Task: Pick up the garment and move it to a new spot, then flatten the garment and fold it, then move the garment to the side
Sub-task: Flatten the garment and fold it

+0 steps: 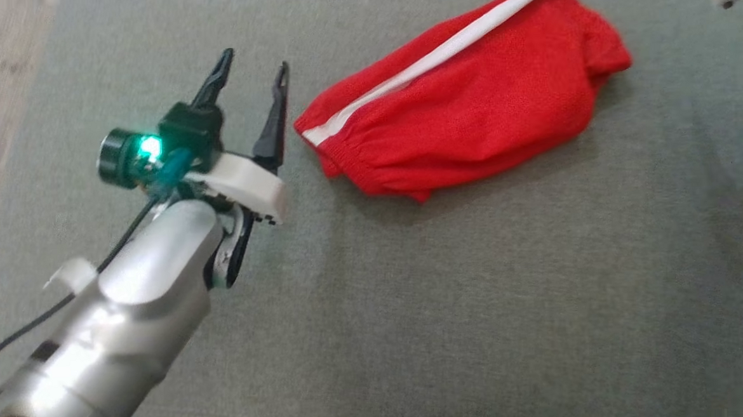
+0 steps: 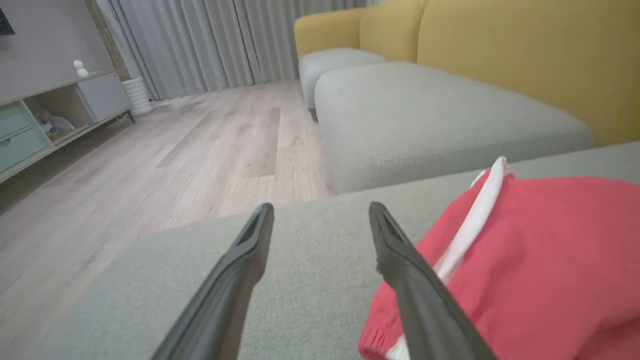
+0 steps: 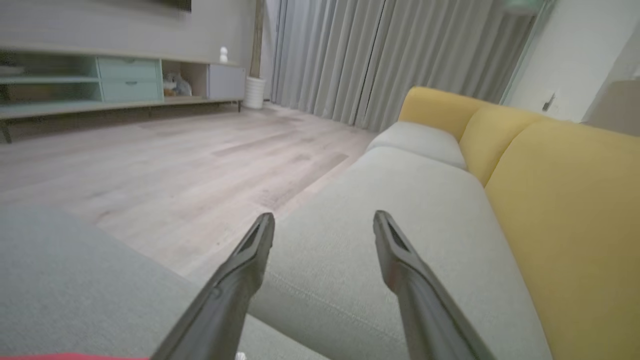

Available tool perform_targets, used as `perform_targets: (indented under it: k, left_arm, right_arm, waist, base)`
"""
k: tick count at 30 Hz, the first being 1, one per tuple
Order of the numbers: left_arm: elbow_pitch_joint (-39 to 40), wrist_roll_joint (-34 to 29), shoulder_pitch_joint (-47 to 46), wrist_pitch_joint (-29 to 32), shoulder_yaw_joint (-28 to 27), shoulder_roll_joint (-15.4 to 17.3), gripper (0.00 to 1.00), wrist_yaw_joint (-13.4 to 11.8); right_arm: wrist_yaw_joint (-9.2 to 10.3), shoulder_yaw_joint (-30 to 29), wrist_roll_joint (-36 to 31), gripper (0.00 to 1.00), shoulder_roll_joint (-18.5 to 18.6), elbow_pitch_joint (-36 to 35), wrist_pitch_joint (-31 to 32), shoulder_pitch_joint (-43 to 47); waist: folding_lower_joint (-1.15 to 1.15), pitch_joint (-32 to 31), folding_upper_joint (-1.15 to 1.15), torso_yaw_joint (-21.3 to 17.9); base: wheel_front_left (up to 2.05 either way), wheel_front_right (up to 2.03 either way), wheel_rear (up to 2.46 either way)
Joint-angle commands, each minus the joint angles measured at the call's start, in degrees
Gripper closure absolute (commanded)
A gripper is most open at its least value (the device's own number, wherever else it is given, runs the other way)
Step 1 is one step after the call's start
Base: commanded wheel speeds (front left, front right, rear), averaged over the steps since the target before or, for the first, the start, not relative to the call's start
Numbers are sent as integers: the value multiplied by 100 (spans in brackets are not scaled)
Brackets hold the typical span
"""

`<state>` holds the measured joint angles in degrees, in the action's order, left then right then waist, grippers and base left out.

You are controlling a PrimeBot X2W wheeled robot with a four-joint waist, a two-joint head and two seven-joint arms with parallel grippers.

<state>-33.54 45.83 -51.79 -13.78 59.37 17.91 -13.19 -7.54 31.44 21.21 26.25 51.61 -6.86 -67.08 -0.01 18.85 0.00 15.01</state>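
Left gripper [image 1: 257, 60] is spread wide and empty on my feed, just beside the garment [image 1: 467, 102], which lies bunched on the grey seat [image 1: 478, 304]. Right gripper [image 3: 322, 217] gapes too, holding nothing, over the seat, yellow backrest [image 3: 565, 210] beyond.

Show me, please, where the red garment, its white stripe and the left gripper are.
red garment [image 1: 499, 100], head view, middle of the red fabric.
white stripe [image 1: 440, 53], head view, midway along its length.
left gripper [image 1: 256, 58], head view, midway between its two fingertips.
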Motion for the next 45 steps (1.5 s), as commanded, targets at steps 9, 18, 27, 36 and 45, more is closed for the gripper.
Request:
perform_targets:
  k: [9,18,27,36,45]
  left_arm:
    - [1360,-64,781,-119,-1039,660,0,-551]
    - [2129,-514,2020,-121,-1738,611,0,-739]
    - [2163,-1037,3257,-121,-2328,177,0,-571]
    - [2073,-1602,3624,-121,-2840,-342,0,-170]
    - [1885,-1987,3280,-121,-3039,-633,0,259]
  right_arm:
    - [5,-1137,185,0,-451,-1105,-596,1473]
    - [5,-2415,-480,0,-1304,-2353,-583,3575]
    - [5,-3145,-831,0,-2212,-3514,-290,5417]
    - [5,-3226,-945,0,-2332,-4135,-20,5846]
    - [5,-3343,-1138,0,-2336,-4113,644,4903]
  waist:
    - [1,-886,0,-579]
    - [1,-1329,0,-812]
    - [1,-1515,0,-892]
    - [1,-1324,0,-744]
    - [1,-650,0,-379]
  base:
    - [0,0,0]
    - [0,0,0]
    - [0,0,0]
    - [0,0,0]
    - [0,0,0]
